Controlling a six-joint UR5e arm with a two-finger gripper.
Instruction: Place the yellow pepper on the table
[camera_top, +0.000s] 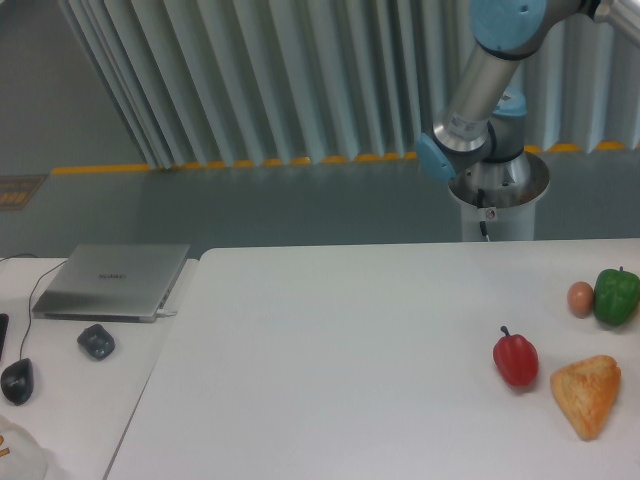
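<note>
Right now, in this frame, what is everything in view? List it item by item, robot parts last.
Large flat white table: one, centre and right.
Glossy red bell pepper: one, table right.
Orange-tan wedge of bread: one, right of the red pepper.
Green bell pepper: one, right edge.
Small brown egg: one, beside the green pepper.
Closed silver laptop: one, left desk.
Dark computer mice: two, left desk.
Yellow pepper: none visible.
Grey-and-blue robot arm: one, top right; tool out of frame.
</note>
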